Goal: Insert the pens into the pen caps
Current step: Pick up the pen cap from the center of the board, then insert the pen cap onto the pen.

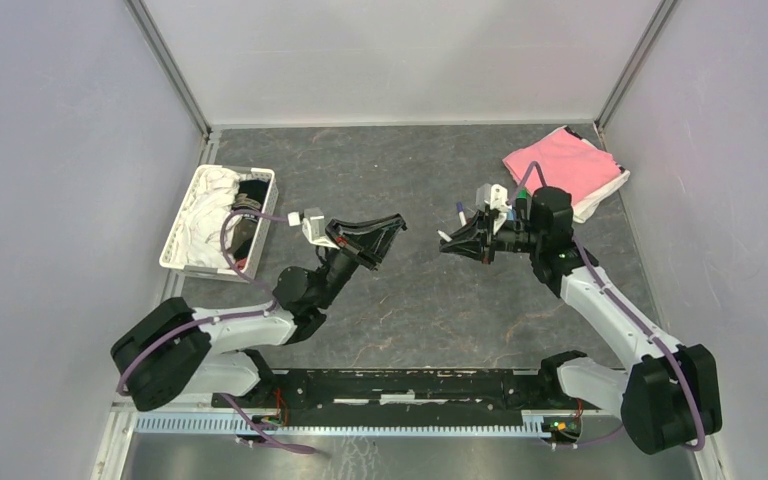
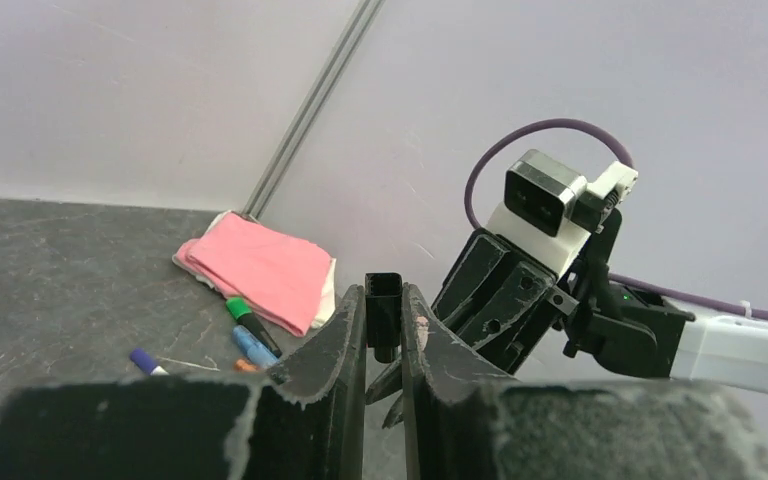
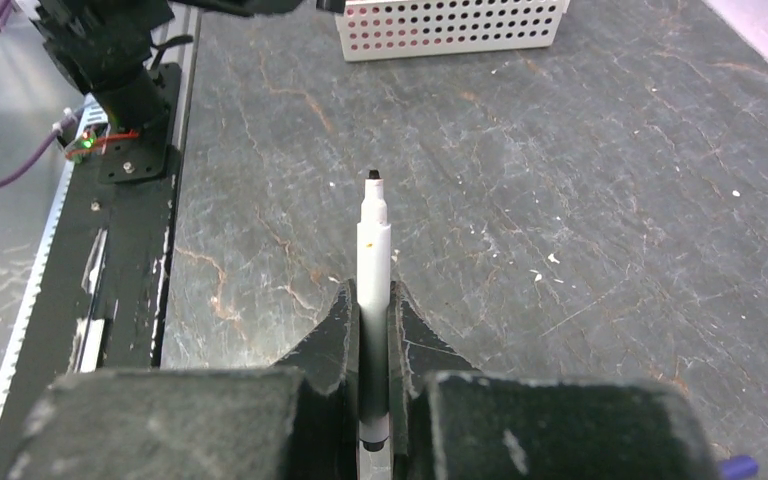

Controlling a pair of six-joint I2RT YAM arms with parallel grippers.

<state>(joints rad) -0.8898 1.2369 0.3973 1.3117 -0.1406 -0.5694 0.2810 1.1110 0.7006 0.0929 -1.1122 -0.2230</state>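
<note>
My left gripper [image 1: 398, 222] is shut on a small black pen cap [image 2: 383, 315], held between its fingertips in the air, open end outward. My right gripper [image 1: 445, 246] faces it across a short gap and is shut on a thin white-barrelled pen [image 3: 373, 240] whose black tip points at the left gripper. In the left wrist view the right gripper [image 2: 400, 385] shows just behind the cap. On the table by the pink cloth [image 2: 260, 265] lie a black-and-green marker [image 2: 250, 322], a blue marker [image 2: 253, 347], an orange piece [image 2: 245, 366] and a blue-purple-ended pen [image 2: 146, 361].
A white perforated basket [image 1: 218, 220] holding cloths stands at the left, also seen in the right wrist view [image 3: 450, 25]. The pink cloth [image 1: 563, 165] lies at the back right corner. Grey walls close the table on three sides.
</note>
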